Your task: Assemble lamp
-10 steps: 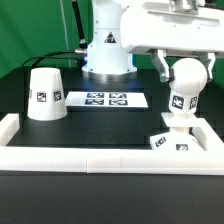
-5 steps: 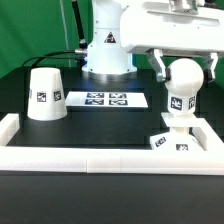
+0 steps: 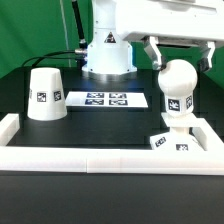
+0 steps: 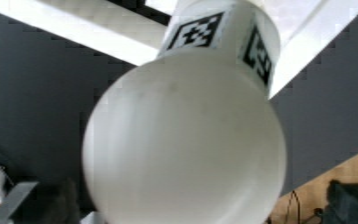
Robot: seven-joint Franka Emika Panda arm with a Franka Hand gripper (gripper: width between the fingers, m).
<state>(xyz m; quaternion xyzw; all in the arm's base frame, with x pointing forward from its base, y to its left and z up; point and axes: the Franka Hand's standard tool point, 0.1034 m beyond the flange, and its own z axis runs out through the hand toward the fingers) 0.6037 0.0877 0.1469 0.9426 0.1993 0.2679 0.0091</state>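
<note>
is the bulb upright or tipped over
Upright: the bulb stands with its round head on top and its narrow stem pointing straight down onto the base.

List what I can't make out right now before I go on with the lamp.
- How the bulb sits in the base: too small to judge in the exterior view; in the wrist view the bulb fills the picture and hides the base.
- The gripper: fingertips blurred at the wrist view's bottom corners; upper part cut off by the exterior view's top edge.
- The shade: outside the wrist view.
</note>
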